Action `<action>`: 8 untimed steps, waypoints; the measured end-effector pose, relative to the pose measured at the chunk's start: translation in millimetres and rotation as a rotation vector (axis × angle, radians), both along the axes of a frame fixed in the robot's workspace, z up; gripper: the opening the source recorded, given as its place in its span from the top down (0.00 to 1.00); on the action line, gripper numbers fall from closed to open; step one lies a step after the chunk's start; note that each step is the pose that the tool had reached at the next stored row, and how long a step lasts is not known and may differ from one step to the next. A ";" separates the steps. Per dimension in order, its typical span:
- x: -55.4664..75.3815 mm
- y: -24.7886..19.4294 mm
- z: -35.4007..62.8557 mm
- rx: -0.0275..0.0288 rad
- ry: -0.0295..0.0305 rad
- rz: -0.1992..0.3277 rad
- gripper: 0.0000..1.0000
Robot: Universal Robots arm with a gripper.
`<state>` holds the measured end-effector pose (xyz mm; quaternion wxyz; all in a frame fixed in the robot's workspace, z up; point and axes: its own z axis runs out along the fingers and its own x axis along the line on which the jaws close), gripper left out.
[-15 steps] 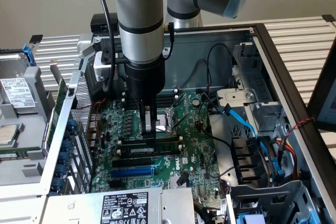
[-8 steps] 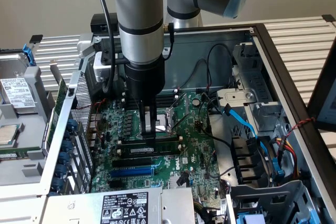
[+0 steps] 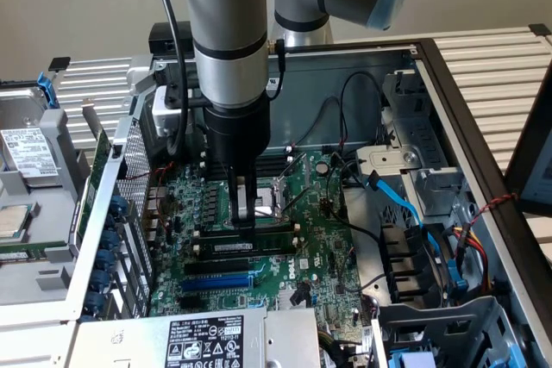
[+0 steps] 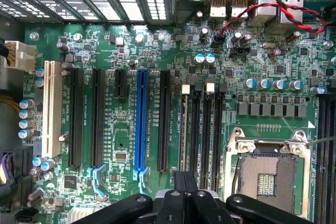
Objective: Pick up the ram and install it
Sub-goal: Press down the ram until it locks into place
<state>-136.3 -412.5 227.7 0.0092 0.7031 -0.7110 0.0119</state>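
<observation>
The ram (image 3: 263,245), a thin green stick with a white label strip, stands on edge in a black memory slot on the motherboard (image 3: 319,239). My gripper (image 3: 246,223) comes straight down onto the middle of it. The fingers are shut together, their tips on the stick's upper edge. In the wrist view the ram (image 4: 184,129) shows edge-on as a pale line running under the closed gripper (image 4: 185,179). More black memory slots (image 4: 209,129) lie beside it.
A blue expansion slot (image 3: 216,282) (image 4: 140,124) runs parallel a little away from the ram. The open CPU socket (image 4: 268,174) sits on the other side. Blue and black cables (image 3: 401,204) hang at the exterior view's right, near the drive bays. Case walls (image 3: 448,92) ring the board.
</observation>
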 end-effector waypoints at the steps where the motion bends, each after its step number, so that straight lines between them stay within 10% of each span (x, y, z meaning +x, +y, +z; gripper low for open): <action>1: -0.1 0.0 1.2 0.0012 -0.0001 0.000 0.90; 8: 0.0 -0.3 19.4 0.0003 0.0000 0.000 0.90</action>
